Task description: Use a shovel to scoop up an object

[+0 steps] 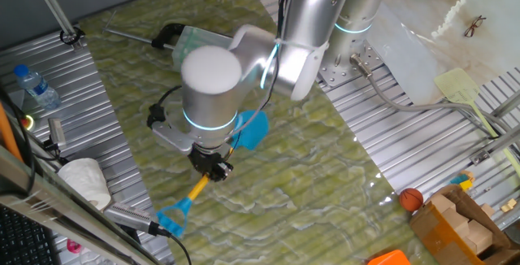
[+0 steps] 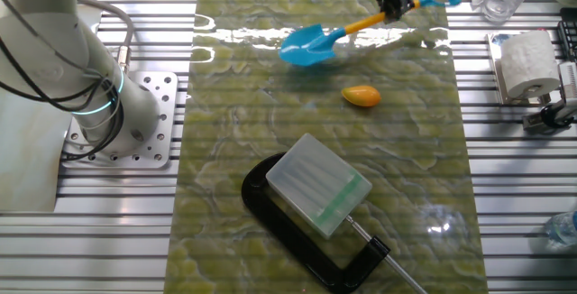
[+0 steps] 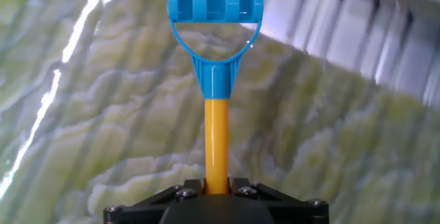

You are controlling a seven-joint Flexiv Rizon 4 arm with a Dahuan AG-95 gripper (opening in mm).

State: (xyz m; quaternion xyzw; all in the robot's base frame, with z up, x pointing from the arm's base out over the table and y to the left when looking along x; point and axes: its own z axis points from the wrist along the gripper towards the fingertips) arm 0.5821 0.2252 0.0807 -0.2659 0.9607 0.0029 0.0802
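The shovel has a bright blue blade (image 2: 307, 45), a yellow shaft (image 3: 216, 138) and a blue D-shaped end (image 1: 173, 216). My gripper (image 1: 213, 170) is shut on the yellow shaft and holds the shovel above the green mat; it also shows in the other fixed view (image 2: 394, 7) and the hand view (image 3: 216, 186). The blade (image 1: 252, 130) is partly hidden by my arm in one fixed view. The object (image 2: 361, 96), a small orange-yellow oval lump, lies on the mat a short way from the blade, apart from it.
A black C-clamp (image 2: 302, 244) under a clear box (image 2: 318, 183) lies on the mat. A paper roll (image 2: 525, 60) and a water bottle (image 1: 36, 86) stand on the metal table. An orange ball (image 1: 411, 198) and a wooden box (image 1: 459, 220) sit at one side.
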